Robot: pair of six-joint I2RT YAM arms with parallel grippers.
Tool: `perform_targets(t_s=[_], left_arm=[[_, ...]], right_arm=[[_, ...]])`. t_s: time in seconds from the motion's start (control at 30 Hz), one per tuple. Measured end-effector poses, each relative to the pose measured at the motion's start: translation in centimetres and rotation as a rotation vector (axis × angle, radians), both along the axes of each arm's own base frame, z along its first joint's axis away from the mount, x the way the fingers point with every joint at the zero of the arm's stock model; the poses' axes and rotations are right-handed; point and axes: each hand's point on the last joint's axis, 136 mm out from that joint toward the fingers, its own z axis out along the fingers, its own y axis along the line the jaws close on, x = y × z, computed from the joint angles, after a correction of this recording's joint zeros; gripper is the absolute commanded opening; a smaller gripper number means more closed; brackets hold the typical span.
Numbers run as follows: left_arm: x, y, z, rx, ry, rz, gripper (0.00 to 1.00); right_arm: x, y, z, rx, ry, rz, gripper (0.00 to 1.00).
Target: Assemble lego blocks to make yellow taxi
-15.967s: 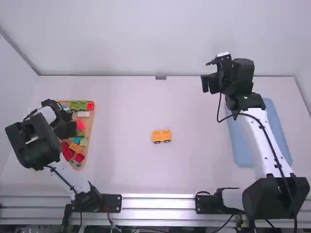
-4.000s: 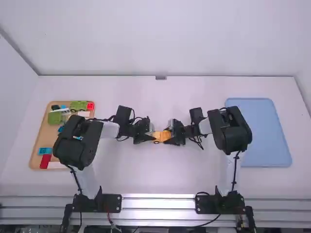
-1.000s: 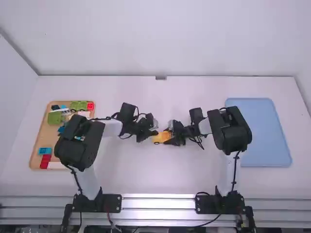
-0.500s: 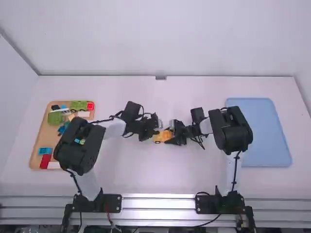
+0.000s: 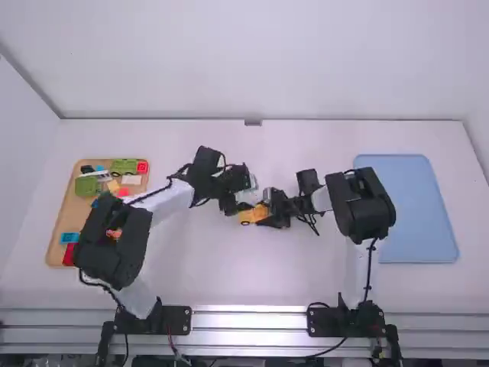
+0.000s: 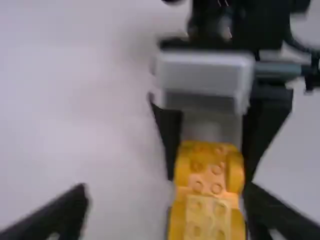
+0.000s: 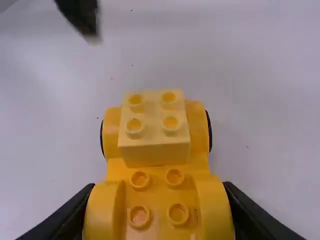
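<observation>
The orange car base (image 5: 248, 216) stands near the middle of the table, with my right gripper (image 5: 267, 212) shut on one end from the right. A pale yellow block (image 7: 154, 127) sits on the studs at the base's other end, between two orange fenders. Open and holding nothing, my left gripper (image 5: 241, 200) is just beyond that end. From the left wrist, the car base (image 6: 202, 172) and pale block (image 6: 206, 220) lie between and below the spread fingers of my left gripper (image 6: 167, 207). In the right wrist view my right gripper (image 7: 160, 212) clasps the base's near sides.
At the left is a wooden tray (image 5: 66, 210) holding several green, red, blue, orange and white blocks, partly under the left arm. A blue tray (image 5: 409, 206) lies at the right, beside the right arm.
Since 4 seconds ago my left gripper has pulled back from the car base, away from the camera, while the right stayed put. Sixteen seconds ago the left was over the wooden tray and the right was off the car.
</observation>
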Motion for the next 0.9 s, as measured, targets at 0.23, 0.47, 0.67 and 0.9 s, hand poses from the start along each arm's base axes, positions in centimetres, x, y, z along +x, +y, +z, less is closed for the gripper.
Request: perform_targets(t_s=[0.23, 0.47, 0.67, 0.9], left_arm=[[3.0, 4.6, 3.8, -0.08, 0.024, 0.224, 0.99], [4.0, 8.4, 3.3, -0.129, 0.174, 0.421, 0.99], [3.7, 9.5, 2.7, -0.137, 0.242, 0.481, 0.99], [3.6, 9.5, 2.7, -0.144, 0.263, 0.495, 0.99]], right_arm=[[1.2, 0.0, -0.1, -0.029, -0.004, -0.029, 0.38], [1.6, -0.2, -0.1, -0.039, -0.01, -0.042, 0.42], [2.1, -0.9, -0.3, -0.055, -0.01, -0.066, 0.79], [1.5, -2.1, 0.0, -0.115, 0.051, -0.089, 0.98]])
